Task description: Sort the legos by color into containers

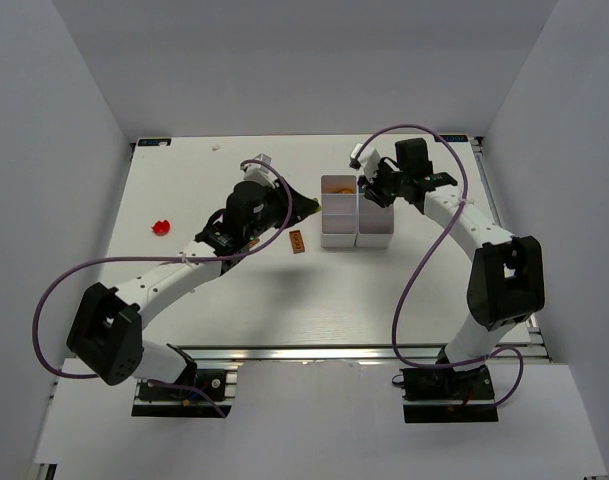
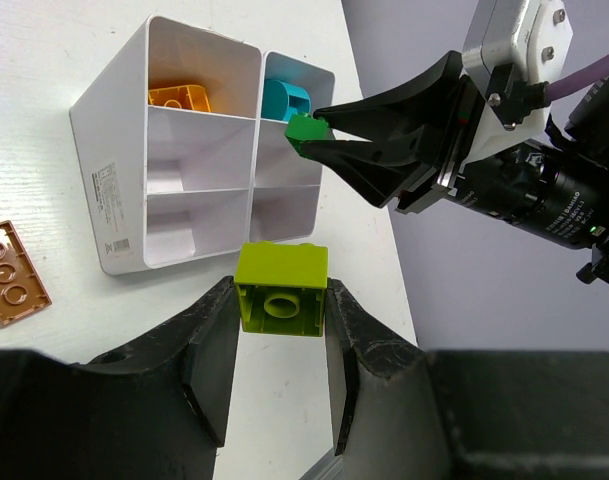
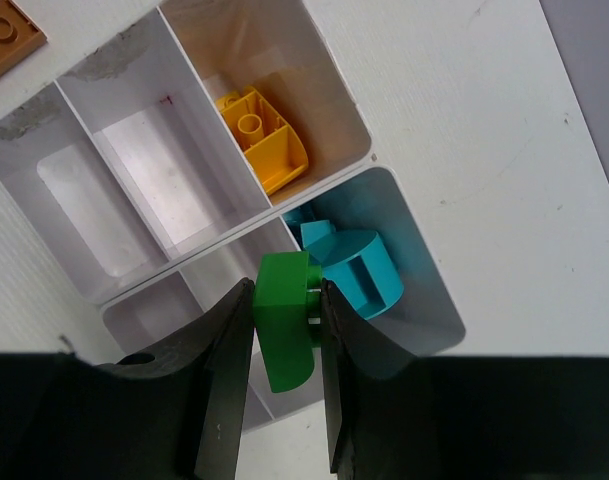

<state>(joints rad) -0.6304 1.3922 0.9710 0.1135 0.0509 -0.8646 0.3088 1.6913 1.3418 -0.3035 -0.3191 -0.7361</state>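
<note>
The right hand [image 3: 286,300] grips a green lego [image 3: 282,350] over the edge of the teal lego [image 3: 354,270] compartment; dropped here, colours may mix. The left hand [image 2: 279,296] grips a lime lego [image 2: 284,268]

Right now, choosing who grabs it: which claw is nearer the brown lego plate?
Left. The left claw, holding a lime brick, hovers close beside the brown plate; the right claw, gripping a green piece, is over the tray beyond it.

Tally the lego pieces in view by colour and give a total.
Red plastic lego piece: 1
Brown flat lego plate: 1
Orange lego brick, in the white plastic compartment tray: 1
Teal lego piece, in the tray: 1
Dark green lego brick, in the right end effector: 1
Lime green lego brick, in the left end effector: 1
Orange lego piece, on the table under the left arm: 1
Total: 7
</note>
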